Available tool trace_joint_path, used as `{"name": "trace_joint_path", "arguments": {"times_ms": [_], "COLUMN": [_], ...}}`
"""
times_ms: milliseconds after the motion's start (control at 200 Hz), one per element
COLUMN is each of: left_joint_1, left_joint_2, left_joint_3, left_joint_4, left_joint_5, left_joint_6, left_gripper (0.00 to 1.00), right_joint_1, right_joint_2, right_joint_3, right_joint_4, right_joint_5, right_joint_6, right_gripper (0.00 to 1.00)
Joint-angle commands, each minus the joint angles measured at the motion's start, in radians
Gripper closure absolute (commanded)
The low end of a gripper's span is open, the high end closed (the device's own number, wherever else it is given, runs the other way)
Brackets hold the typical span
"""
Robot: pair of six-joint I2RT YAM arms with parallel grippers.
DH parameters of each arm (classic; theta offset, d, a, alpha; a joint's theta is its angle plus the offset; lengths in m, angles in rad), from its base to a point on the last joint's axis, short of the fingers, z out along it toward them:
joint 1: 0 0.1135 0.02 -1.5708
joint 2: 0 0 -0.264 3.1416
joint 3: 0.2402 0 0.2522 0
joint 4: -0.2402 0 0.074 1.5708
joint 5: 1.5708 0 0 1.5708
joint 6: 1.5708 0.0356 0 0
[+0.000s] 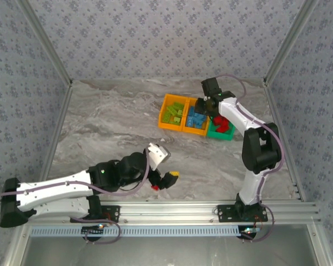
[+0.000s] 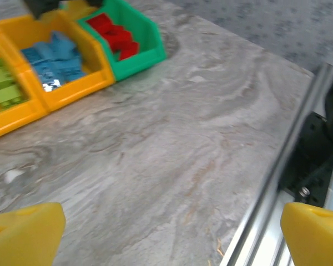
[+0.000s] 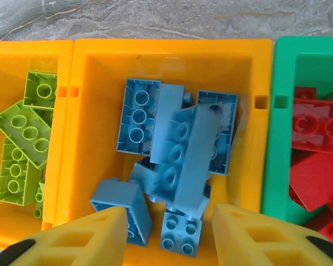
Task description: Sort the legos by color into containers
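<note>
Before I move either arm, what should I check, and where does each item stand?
1. Right end effector open, empty: ok.
2. Blue legos in middle orange bin: ok.
3. Lime legos in left orange bin: ok.
4. Red legos in green bin: ok.
5. Table free of legos: not ok; loose red lego lies beside left end effector.
6. Left end effector open: ok.

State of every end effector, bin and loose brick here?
Left orange bin: holds lime bricks.
Middle orange bin: holds blue bricks.
Green bin: holds red bricks.
Loose red brick: on table, unsorted.
Left end effector: open, empty.
Right end effector: open, empty, over middle orange bin.
</note>
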Motion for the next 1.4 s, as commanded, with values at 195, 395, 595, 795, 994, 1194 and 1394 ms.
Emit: {"name": "trace_joint_path", "arguments": {"times_ms": [195, 395, 595, 795, 994, 1194, 1394], "left_joint_1": [-0.015, -0.023, -0.016, 0.030, 0.031, 0.030, 0.033], "left_joint_2": [0.012, 0.124, 0.356, 0.568, 0.622, 0.601, 0.520], "left_joint_3": [0.059, -0.008, 0.029, 0.083, 0.099, 0.094, 0.130], "left_joint_4": [-0.365, -0.433, -0.429, -0.385, -0.370, -0.387, -0.355], "left_joint_5": [-0.182, 0.028, 0.073, 0.132, 0.116, 0.085, 0.062], "left_joint_6": [-0.480, -0.703, -0.611, -0.538, -0.518, -0.514, -0.453], "left_gripper": [0.01, 0.02, 0.01, 0.09, 0.37, 0.71, 0.74], "right_joint_1": [0.048, 0.151, 0.186, 0.204, 0.210, 0.228, 0.301], "right_joint_2": [-0.410, -0.742, -0.901, -0.965, -0.959, -0.959, -1.017], "right_joint_3": [-0.156, -0.415, -0.555, -0.604, -0.603, -0.616, -0.615], "right_joint_4": [-0.101, -0.150, -0.268, -0.309, -0.312, -0.313, -0.326], "right_joint_5": [-0.099, -0.155, -0.120, -0.073, -0.075, -0.090, -0.224], "right_joint_6": [-0.023, -0.003, 0.056, 0.091, 0.094, 0.114, 0.136], "right_gripper": [0.44, 0.24, 0.18, 0.17, 0.16, 0.16, 0.16]}}
